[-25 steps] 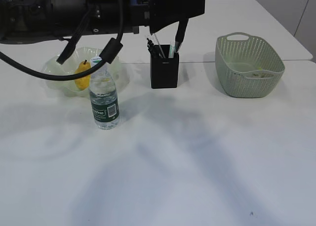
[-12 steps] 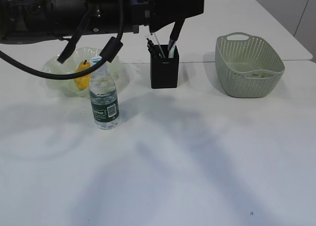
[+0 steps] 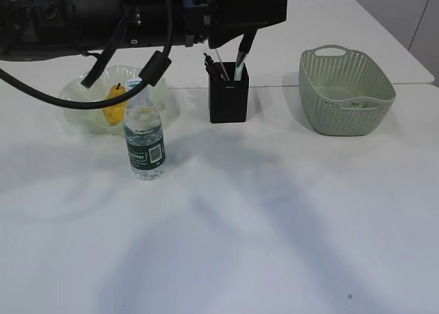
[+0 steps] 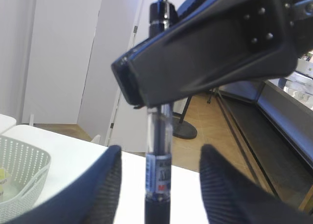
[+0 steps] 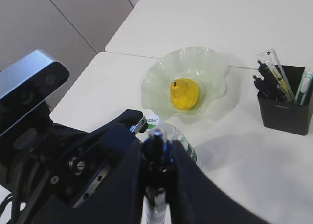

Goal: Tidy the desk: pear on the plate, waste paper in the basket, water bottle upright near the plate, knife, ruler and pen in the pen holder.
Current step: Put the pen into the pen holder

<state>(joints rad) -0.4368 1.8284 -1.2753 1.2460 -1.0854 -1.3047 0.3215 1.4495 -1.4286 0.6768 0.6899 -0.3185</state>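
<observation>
A clear-barrelled pen [image 4: 159, 155] stands upright between my left gripper [image 4: 159, 150] fingers, which are open and apart from it. My right gripper [image 5: 155, 141] is shut on the pen's [image 5: 156, 204] upper end. In the exterior view the pen [image 3: 242, 53] hangs from the black arm above the black pen holder [image 3: 228, 101]. The holder [image 5: 286, 111] contains the clear ruler [image 5: 274, 67], dark pens and a pale green handle, possibly the knife. The pear [image 3: 114, 105] lies on the plate [image 3: 75, 94]. The water bottle [image 3: 145, 139] stands upright in front of it.
The sage-green basket [image 3: 346, 94] stands at the right with a yellow-white scrap of waste paper [image 4: 2, 177] inside. Black arm housings and cables [image 3: 103, 26] fill the upper left of the exterior view. The table's far edge lies behind the holder.
The pen's hanging lower end has shifted slightly left over the pen holder. The arms have barely moved, and the objects on the table are where they were.
</observation>
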